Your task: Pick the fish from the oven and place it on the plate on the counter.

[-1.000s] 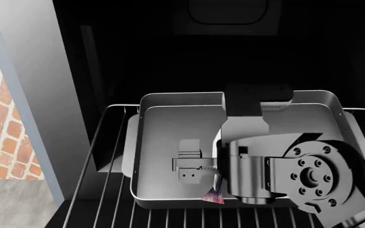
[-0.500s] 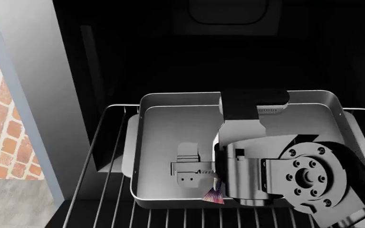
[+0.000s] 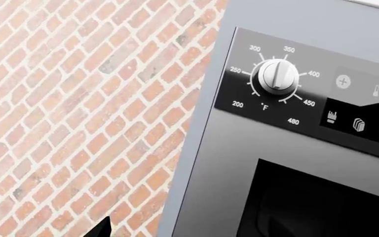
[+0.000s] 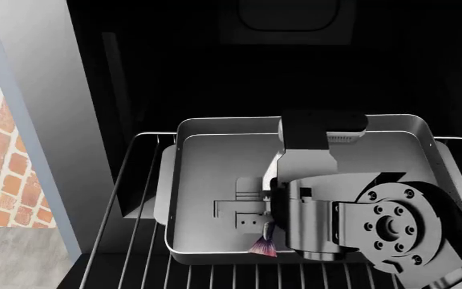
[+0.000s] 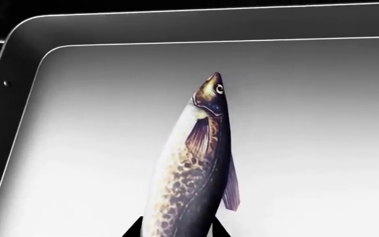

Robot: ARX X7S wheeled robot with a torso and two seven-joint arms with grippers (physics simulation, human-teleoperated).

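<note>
Fish (image 5: 196, 168) is lying in the silver baking tray (image 4: 215, 156) on the wire rack (image 4: 135, 229) inside the oven (image 4: 175, 72). In the head view only a pale sliver of its body and its pinkish tail fin (image 4: 264, 246) are showing, the fin poking out under the right arm's wrist housing near the tray's front wall. The right wrist view is looking along the body: head aimed toward the tray's far wall, speckled back and pale belly clear.

Right gripper (image 5: 174, 232) is sitting low over the rear half of the fish, two dark finger tips (image 5: 134, 230) just showing on either side of the body. Whether the jaws are already pinching it is unclear: the tips are cropped at the frame edge.

Change over the last second: the wrist housing has shifted a little toward the tray's front, and the right gripper beside it has shifted too. The tail fin has slid slightly left too, so the fish is probably being nudged or just starting to be gripped, not yet lifted.

Left gripper is showing only its dark finger tips; its camera is otherwise only seeing the oven's temperature dial (image 3: 278, 75) and a brick wall (image 3: 77, 123). Plate and counter aren't showing anywhere, so placing is still entirely ahead.
</note>
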